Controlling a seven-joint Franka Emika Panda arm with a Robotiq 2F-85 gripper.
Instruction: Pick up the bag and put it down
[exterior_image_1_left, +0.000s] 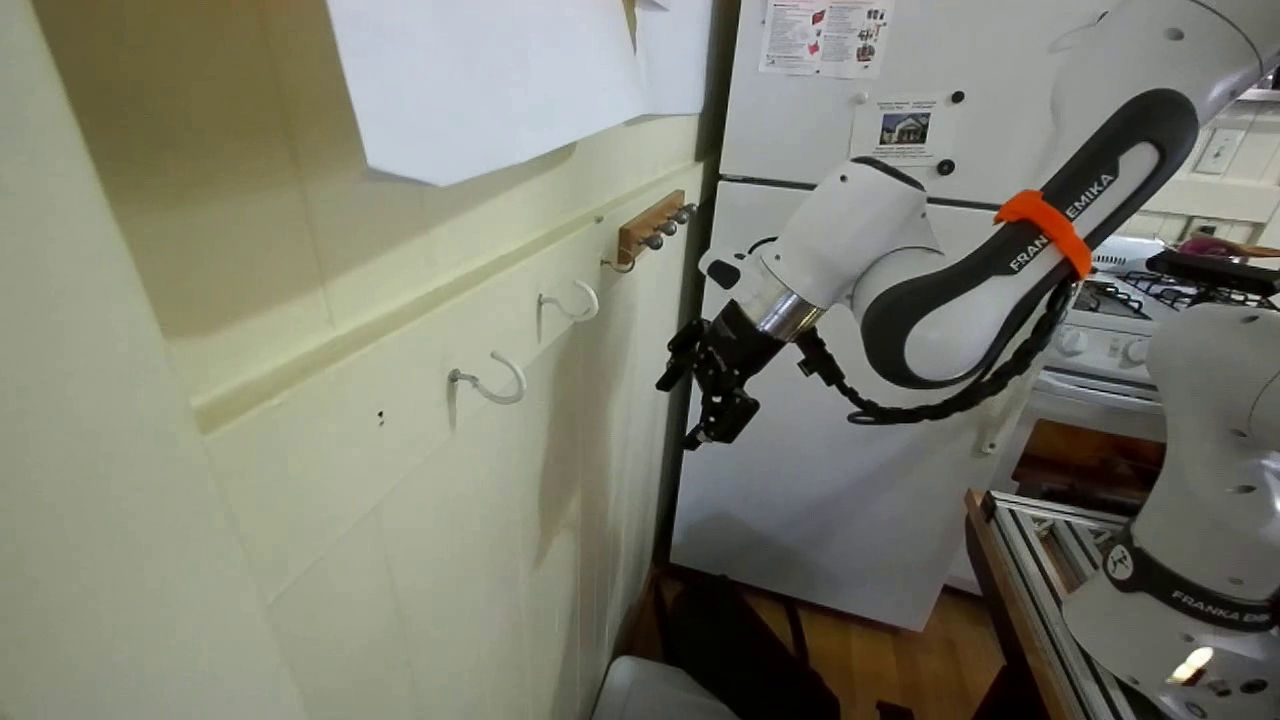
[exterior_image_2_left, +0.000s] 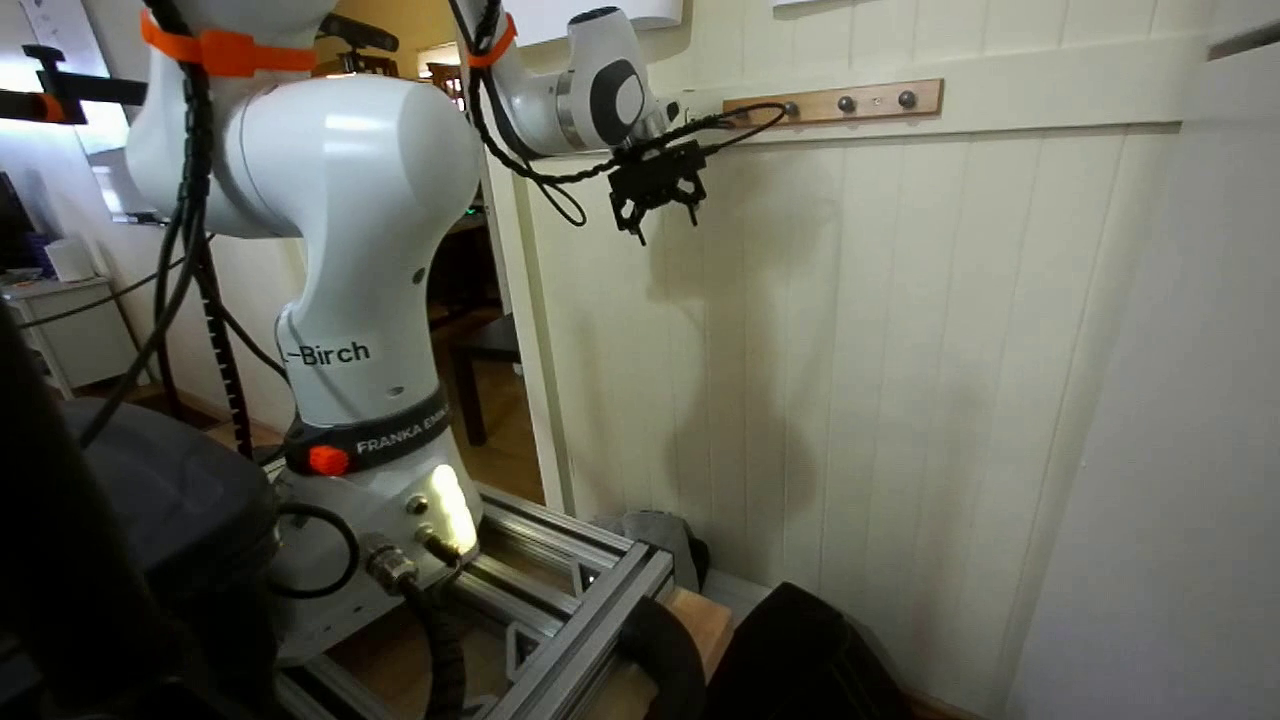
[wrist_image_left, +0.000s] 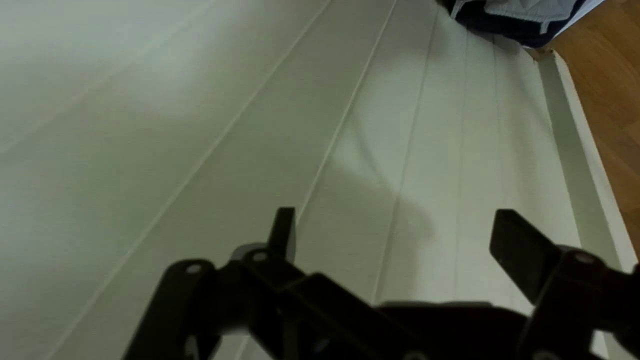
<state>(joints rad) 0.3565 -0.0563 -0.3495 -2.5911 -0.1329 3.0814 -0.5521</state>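
Note:
My gripper (exterior_image_1_left: 679, 412) is open and empty, its fingers pointing down in mid-air near the cream wall. It also shows in an exterior view (exterior_image_2_left: 668, 230), below the left end of the wooden knob rack. In the wrist view the two fingertips (wrist_image_left: 395, 215) are wide apart with only wall behind them. A black shape low by the wall shows in both exterior views (exterior_image_1_left: 740, 650) (exterior_image_2_left: 800, 655), far below the gripper. It may be the bag, but it is too dark to tell, and no shoulder straps can be clearly made out. It is out of the wrist view.
White hooks (exterior_image_1_left: 495, 385) and the wooden knob rack (exterior_image_1_left: 655, 230) stick out of the wall. A white fridge (exterior_image_1_left: 830, 490) stands beside the gripper. The metal-framed base table (exterior_image_2_left: 560, 620) is near the black shape. Grey and dark cloth (wrist_image_left: 525, 15) lies by the wall.

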